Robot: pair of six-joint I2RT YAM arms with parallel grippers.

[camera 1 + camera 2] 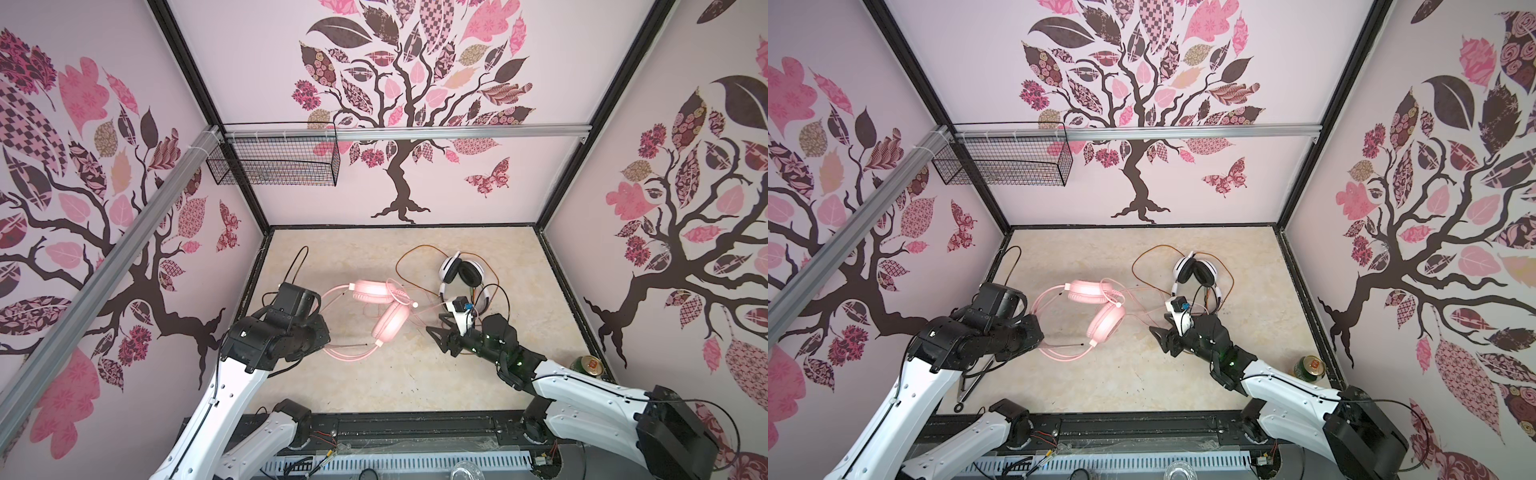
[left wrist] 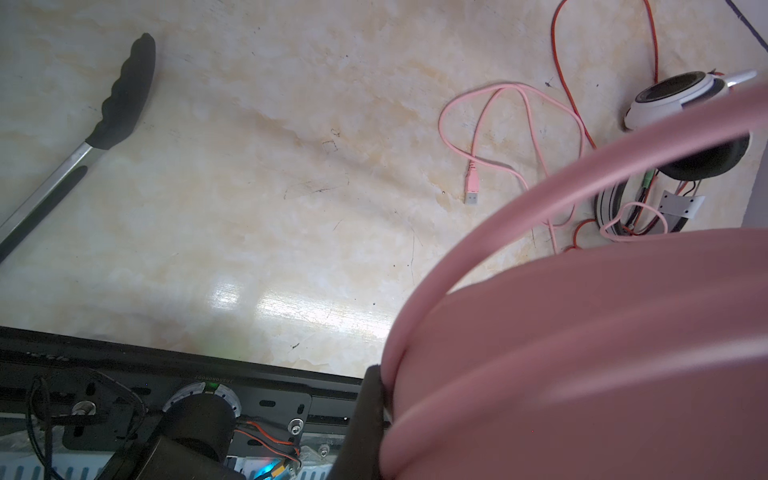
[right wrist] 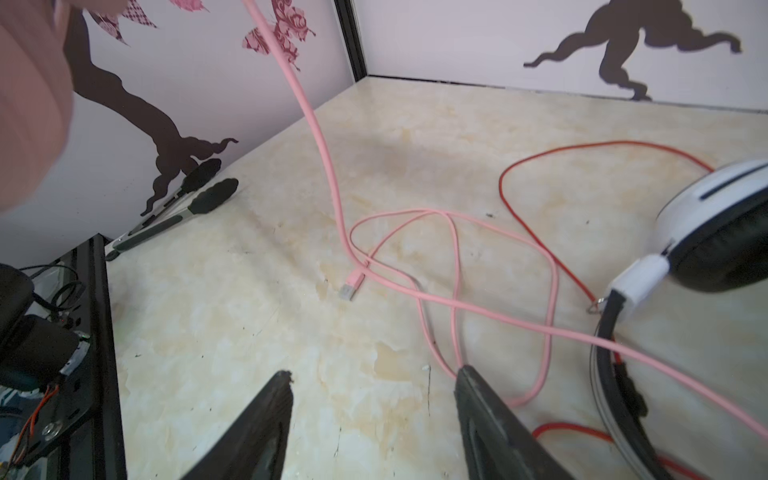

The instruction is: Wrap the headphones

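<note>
While my left gripper (image 2: 380, 411) has its jaws clamped on the band of the pink headset (image 1: 388, 320), holding it up left of centre and, as far as I can tell, off the desk (image 1: 374, 386), my right gripper (image 3: 374, 374) has its jaws apart and empty, low over the pink cable (image 3: 453, 257). Hazards, as I judge them:

1. Tangle — the pink cable lies in crossed loops and runs over the band of the white headset (image 1: 461, 270), which sits toward the back right with its orange-red cable (image 3: 582, 145) strewn about it. Pulling pink could drag white along.
2. Double catch. Loop strands lie close beside one right jaw; a careless close may pinch two strands, or red with pink.
3. Slip. My left hold is on a thin, smooth band; the hanging cups could swing and twist it loose.
4. Plug (image 3: 351, 286), loose among the loops. It may snag as cable is drawn up.
5. Tongs (image 3: 178, 212), by the left wall — well apart, low risk.
</note>
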